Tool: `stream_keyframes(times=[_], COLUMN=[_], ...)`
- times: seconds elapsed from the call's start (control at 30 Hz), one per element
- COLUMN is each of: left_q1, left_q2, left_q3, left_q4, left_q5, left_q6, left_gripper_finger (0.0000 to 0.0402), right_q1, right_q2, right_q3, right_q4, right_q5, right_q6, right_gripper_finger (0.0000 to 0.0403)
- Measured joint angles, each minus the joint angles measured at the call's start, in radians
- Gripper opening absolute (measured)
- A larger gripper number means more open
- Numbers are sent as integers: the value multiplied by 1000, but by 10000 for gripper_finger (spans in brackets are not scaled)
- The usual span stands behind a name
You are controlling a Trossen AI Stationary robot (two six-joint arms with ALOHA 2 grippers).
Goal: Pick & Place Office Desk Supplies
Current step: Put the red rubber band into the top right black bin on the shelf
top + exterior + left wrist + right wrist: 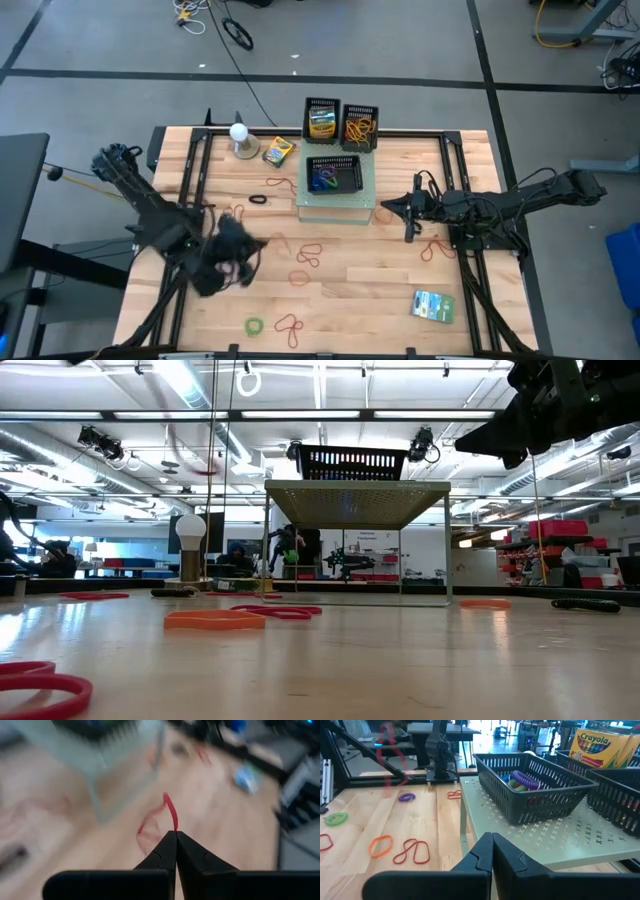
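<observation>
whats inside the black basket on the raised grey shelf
The black basket on the raised shelf holds rubber bands, purple and blue ones showing. Its mesh walls hide most of the floor from the side, but from overhead most of it can be seen.

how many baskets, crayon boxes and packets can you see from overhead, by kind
black baskets: 3
crayon boxes: 2 (one loose on the table, one standing in a rear basket)
packets: 1
total: 6
</observation>
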Motion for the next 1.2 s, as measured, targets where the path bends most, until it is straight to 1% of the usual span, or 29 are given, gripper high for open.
stream_keyframes(times=[0.03, 0.1, 0.23, 0.3, 0.37, 0.5, 0.6, 0.7, 0.77, 0.87, 0.97, 1.07, 1.2], left_q1=[29, 95, 230, 301, 368, 475, 530, 563, 573, 579, 581, 585, 585], left_q2=[0, 0, -1, -1, -1, -1, 10, 39, 60, 89, 121, 156, 202], left_q3=[20, 61, 126, 162, 191, 202, 169, 129, 118, 119, 118, 118, 118], left_q4=[6, 40, 191, 281, 367, 510, 554, 647, 736, 818, 851, 881, 909], left_q5=[-32, -56, -44, -8, 51, 220, 333, 472, 556, 642, 685, 710, 713], left_q6=[40, 142, 431, 579, 701, 919, 969, 1016, 1051, 1077, 1096, 1092, 1097], left_gripper_finger=[9, 9, 10, 10, 10, 8, 6, 6, 6, 6, 6, 6, 6], right_q1=[0, 0, 0, 0, 0, 0, 0, 5, 25, 54, 78, 94, 104], right_q2=[3, 5, 5, 5, 5, 5, 5, 5, 18, 67, 155, 268, 412], right_q3=[0, 0, 0, 0, 0, 0, 0, 0, 0, 0, 17, 76, 155], right_q4=[1, -3, 0, 1, 0, 2, 41, 145, 215, 328, 420, 480, 568], right_q5=[0, 1, 1, 1, 1, -1, -6, -33, -38, -18, -11, -10, -22], right_q6=[-1, -4, -4, -4, -4, 10, 62, 106, 112, 112, 112, 110, 104], right_gripper_finger=[7, 7, 7, 7, 7, 7, 8, 23, 46, 91, 142, 189, 238])
